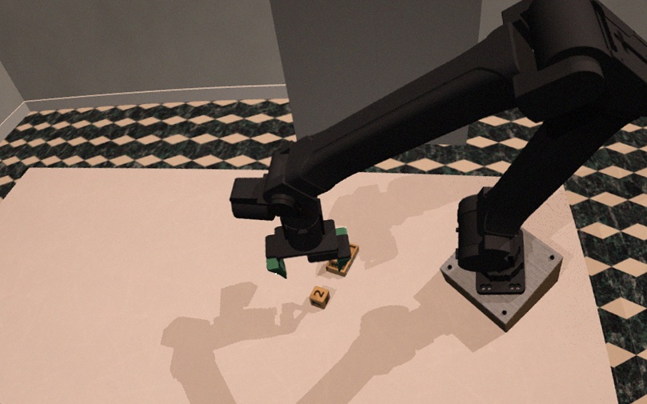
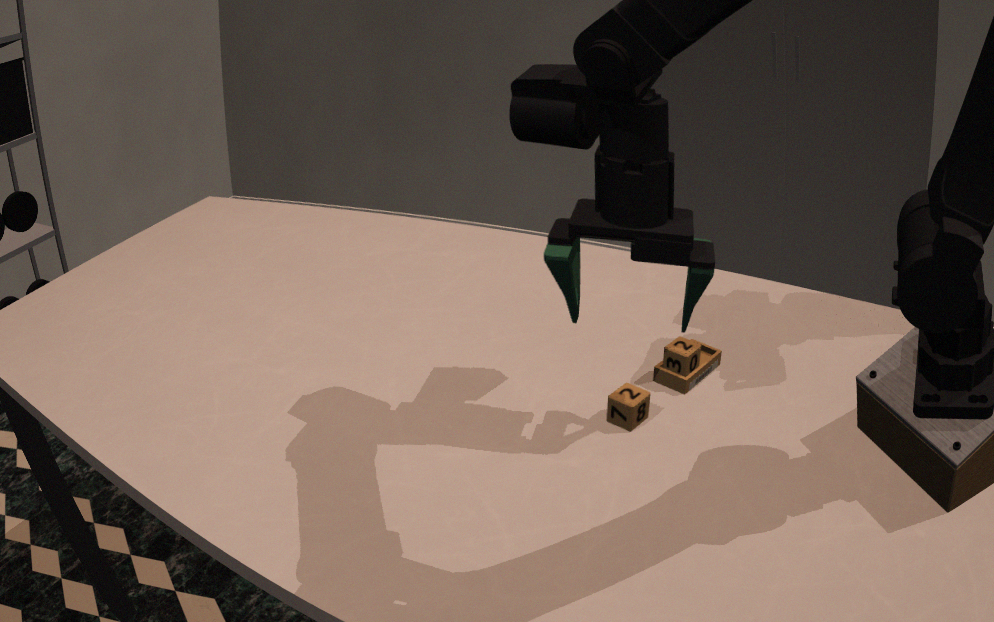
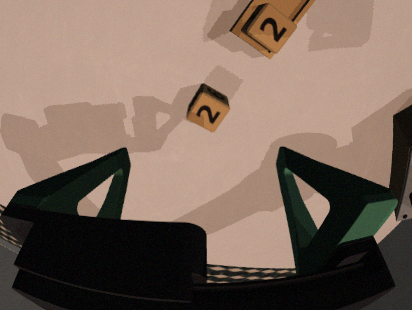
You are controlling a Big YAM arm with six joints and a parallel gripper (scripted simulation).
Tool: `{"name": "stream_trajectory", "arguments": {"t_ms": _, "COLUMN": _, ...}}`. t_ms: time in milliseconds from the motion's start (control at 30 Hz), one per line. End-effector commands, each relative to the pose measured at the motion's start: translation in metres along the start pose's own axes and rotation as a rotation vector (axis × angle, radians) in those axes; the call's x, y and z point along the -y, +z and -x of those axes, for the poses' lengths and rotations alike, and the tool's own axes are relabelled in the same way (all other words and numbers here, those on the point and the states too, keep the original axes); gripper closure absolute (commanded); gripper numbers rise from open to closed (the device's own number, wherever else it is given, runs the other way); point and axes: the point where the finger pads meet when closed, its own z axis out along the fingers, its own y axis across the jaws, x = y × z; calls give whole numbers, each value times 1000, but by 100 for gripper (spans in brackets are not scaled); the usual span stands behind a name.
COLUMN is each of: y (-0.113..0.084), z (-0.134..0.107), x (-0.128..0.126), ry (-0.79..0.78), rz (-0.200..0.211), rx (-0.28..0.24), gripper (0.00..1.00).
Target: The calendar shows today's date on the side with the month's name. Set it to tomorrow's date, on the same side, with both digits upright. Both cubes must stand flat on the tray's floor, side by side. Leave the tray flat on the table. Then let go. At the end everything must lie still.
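Observation:
The loose cube [image 1: 319,296] [image 2: 628,407] [image 3: 208,111] stands flat on the table, in front of the tray [image 1: 338,272] [image 2: 667,379]. It shows 2 on top, 7 on its left face and 8 on its right face in the exterior view. The other cube [image 2: 681,355] [image 3: 272,29] stands in the tray's near-left end, with 2 on top, 3 on the left and 0 above the lettered wall; the lettering is too small to read. The tray's other end is empty. My gripper [image 1: 313,272] [image 2: 630,325] [image 3: 203,155] is open and empty, above the table, higher than both cubes.
The arm's metal base block [image 1: 455,280] [image 2: 894,440] stands to the right of the cubes. A shelf rack [image 2: 43,146] stands beyond the table's left side. The arm's shadows lie across the table around the loose cube. The table's near-left edge is far from the cubes.

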Motion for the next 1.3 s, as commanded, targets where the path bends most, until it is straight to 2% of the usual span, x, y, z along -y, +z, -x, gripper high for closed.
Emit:
{"name": "stream_trajectory", "arguments": {"t_ms": 0, "y": 7, "z": -3, "x": 0, "ry": 152, "rz": -13, "rx": -2, "gripper": 0}}
{"name": "stream_trajectory", "arguments": {"t_ms": 33, "y": 7, "z": -3, "x": 0, "ry": 152, "rz": -13, "rx": -2, "gripper": 0}}
{"name": "stream_trajectory", "arguments": {"t_ms": 67, "y": 8, "z": -4, "x": 3, "ry": 225, "rz": -25, "rx": -3, "gripper": 0}}
{"name": "stream_trajectory", "arguments": {"t_ms": 300, "y": 9, "z": -3, "x": 1, "ry": 465, "rz": -15, "rx": 0, "gripper": 0}}
{"name": "stream_trajectory", "arguments": {"t_ms": 500, "y": 9, "z": -3, "x": 1, "ry": 530, "rz": -17, "rx": 1, "gripper": 0}}
{"name": "stream_trajectory", "arguments": {"t_ms": 533, "y": 9, "z": -3, "x": 1, "ry": 530, "rz": -17, "rx": 1, "gripper": 55}}
{"name": "stream_trajectory", "arguments": {"t_ms": 1267, "y": 9, "z": -3, "x": 1, "ry": 528, "rz": -17, "rx": 1, "gripper": 55}}
